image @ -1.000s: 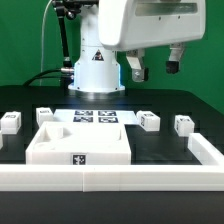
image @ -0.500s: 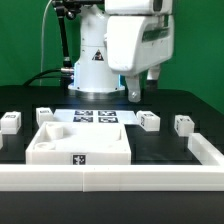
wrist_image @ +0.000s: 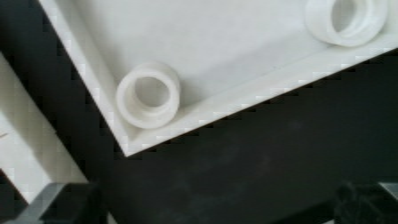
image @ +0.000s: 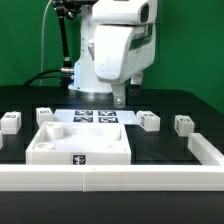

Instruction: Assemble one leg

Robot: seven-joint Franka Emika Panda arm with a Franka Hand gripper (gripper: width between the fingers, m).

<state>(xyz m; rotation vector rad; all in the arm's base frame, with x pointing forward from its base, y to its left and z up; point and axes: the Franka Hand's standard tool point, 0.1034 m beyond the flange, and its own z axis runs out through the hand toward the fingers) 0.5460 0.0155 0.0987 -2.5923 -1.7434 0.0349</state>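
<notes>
- claw [image: 120,96] hangs wide open, holding nothing, above the black table beside the plate's corner
- nearest leg [image: 149,120] stands upright just off the board's exterior-view right edge, open black table [image: 170,145] around it, apart from the plate [image: 60,150]

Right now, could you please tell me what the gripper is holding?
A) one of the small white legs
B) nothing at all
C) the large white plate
B: in the wrist view the gripper has its fingers set wide apart with nothing between them, and the white plate with its round sockets lies untouched beyond them.
</notes>
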